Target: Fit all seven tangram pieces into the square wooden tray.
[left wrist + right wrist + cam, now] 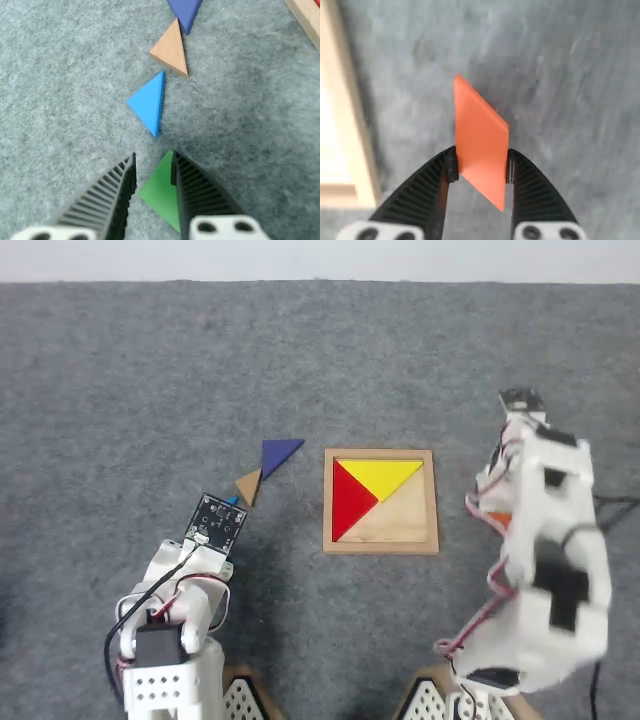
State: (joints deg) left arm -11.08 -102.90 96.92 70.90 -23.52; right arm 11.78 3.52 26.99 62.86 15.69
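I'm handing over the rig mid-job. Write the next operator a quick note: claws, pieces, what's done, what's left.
Left claw: open, low over the green wooden square.
Right claw: shut on the orange wooden parallelogram, beside the square wooden tray.
Done: red wooden triangle and yellow wooden triangle lie in the tray.
Left: the orange and green pieces, plus the light blue triangle, tan triangle and dark blue triangle, all outside the tray.

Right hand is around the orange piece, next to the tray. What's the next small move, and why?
Probably lift the right hand slightly and carry the orange parallelogram toward the tray. Its fingers look shut on the piece, and the tray has bare wood beside the red triangle and yellow triangle.
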